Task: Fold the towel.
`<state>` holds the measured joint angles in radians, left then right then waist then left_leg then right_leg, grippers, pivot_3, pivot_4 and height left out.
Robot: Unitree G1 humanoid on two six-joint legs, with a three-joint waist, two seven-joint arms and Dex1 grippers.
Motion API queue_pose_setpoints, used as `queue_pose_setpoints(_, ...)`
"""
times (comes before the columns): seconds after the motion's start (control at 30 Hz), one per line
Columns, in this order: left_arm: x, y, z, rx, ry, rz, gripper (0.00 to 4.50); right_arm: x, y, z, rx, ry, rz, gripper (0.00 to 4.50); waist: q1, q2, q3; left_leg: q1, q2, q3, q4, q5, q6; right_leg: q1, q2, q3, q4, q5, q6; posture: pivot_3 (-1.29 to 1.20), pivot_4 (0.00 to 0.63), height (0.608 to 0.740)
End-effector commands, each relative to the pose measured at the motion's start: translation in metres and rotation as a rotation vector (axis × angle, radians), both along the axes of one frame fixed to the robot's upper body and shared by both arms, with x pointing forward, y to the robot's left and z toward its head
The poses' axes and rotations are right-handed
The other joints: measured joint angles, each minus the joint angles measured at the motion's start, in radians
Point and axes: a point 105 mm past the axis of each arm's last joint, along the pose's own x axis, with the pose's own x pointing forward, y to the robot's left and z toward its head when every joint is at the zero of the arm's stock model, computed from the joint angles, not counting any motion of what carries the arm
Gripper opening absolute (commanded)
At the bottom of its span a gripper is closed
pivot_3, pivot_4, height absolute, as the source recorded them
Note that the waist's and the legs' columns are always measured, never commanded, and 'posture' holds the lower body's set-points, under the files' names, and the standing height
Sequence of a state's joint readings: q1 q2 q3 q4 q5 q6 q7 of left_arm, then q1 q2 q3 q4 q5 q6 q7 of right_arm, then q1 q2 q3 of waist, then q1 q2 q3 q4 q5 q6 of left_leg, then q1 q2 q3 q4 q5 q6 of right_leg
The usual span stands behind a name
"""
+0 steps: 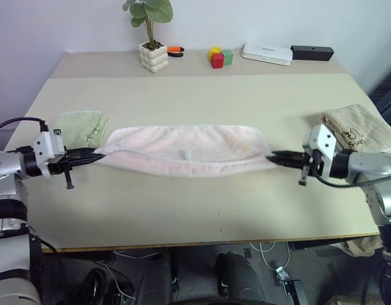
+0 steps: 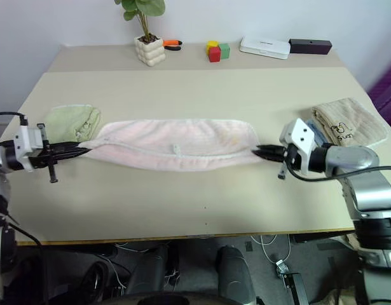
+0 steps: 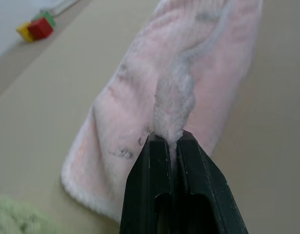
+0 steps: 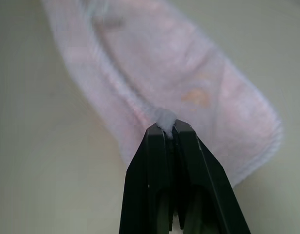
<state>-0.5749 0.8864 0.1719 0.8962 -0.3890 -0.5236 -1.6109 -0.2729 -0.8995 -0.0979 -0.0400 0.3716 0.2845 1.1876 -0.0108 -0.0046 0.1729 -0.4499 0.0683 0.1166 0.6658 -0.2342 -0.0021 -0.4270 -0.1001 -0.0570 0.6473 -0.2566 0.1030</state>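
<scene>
Across the near half of the beige table (image 1: 182, 216), the pale pink terry towel (image 1: 189, 149) is stretched, pinched at its ends by the left gripper (image 1: 93, 155) and right gripper (image 1: 274, 156). Even tension should be kept. Beside each end, a light green towel (image 1: 81, 127) and a beige towel (image 1: 360, 127) lie clear; a potted plant (image 1: 152, 38) and coloured blocks (image 1: 219, 57) stand far behind.

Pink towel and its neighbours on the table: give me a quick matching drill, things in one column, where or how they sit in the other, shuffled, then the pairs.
Things:
1. pink towel
2. green towel
3. beige towel
4. potted plant

Places or states:
A. at the table's far edge, beside the coloured blocks
B. by the right gripper
C. stretched between both grippers, pinched at each end
D. by the left gripper

Pairs: 1-C, 2-D, 3-B, 4-A
</scene>
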Motion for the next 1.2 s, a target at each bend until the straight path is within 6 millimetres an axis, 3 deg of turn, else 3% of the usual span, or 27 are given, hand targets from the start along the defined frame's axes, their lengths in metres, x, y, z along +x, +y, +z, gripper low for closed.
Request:
queue_pose_setpoints(0.03,-0.009,0.001,0.01,-0.031,0.036,-0.021,0.0,-0.015,0.001,0.011,-0.019,-0.019,0.085,0.05,0.0,0.0,0.0,0.0,0.0,0.0,0.0,0.0,0.0,0.0,0.0,0.0,0.0,0.0,0.0,0.0,0.15,0.735)
queue_pose_setpoints(0.17,-0.024,0.003,0.002,-0.023,0.131,-0.038,0.0,-0.029,-0.002,0.01,-0.027,-0.001,0.141,0.05,0.0,0.0,0.0,0.001,0.0,0.0,0.0,0.0,0.0,0.001,0.0,0.0,0.0,0.0,0.0,0.0,0.15,0.735)
queue_pose_setpoints(0.27,-0.026,0.003,0.002,-0.039,0.138,-0.042,0.0,-0.029,-0.006,0.007,-0.03,-0.002,0.126,0.05,0.001,0.0,0.0,0.002,0.0,0.0,0.0,0.0,0.0,0.001,-0.001,0.0,0.0,0.0,0.0,0.0,0.15,0.735)
queue_pose_setpoints(0.53,0.0,-0.002,0.01,-0.105,0.023,0.015,0.0,0.016,-0.016,0.024,-0.008,-0.183,-0.056,0.05,0.001,0.0,0.0,0.003,-0.001,0.0,0.0,0.0,0.0,0.002,-0.001,0.0,0.001,0.0,-0.001,0.0,0.15,0.735)
queue_pose_setpoints(0.7,0.018,-0.006,-0.001,-0.078,-0.005,0.082,0.0,0.048,-0.01,0.026,0.031,-0.256,-0.156,0.05,-0.001,0.0,0.0,0.003,-0.001,0.002,0.0,0.0,0.0,0.002,-0.001,0.0,0.001,0.0,-0.001,0.0,0.15,0.735)
queue_pose_setpoints(1.07,0.054,-0.009,0.006,-0.139,-0.114,0.267,0.0,0.077,-0.002,0.022,0.036,-0.321,-0.222,0.05,0.0,0.0,0.0,0.003,-0.001,0.002,0.0,0.0,0.0,0.002,-0.001,0.0,0.001,0.0,0.0,0.0,0.15,0.735)
queue_pose_setpoints(1.2,0.058,-0.012,-0.002,-0.122,-0.102,0.292,0.0,0.082,0.001,0.02,0.039,-0.322,-0.231,0.05,-0.001,0.0,0.0,0.003,-0.001,0.002,0.0,0.0,0.0,0.002,-0.001,0.0,0.001,0.0,0.0,0.0,0.15,0.735)
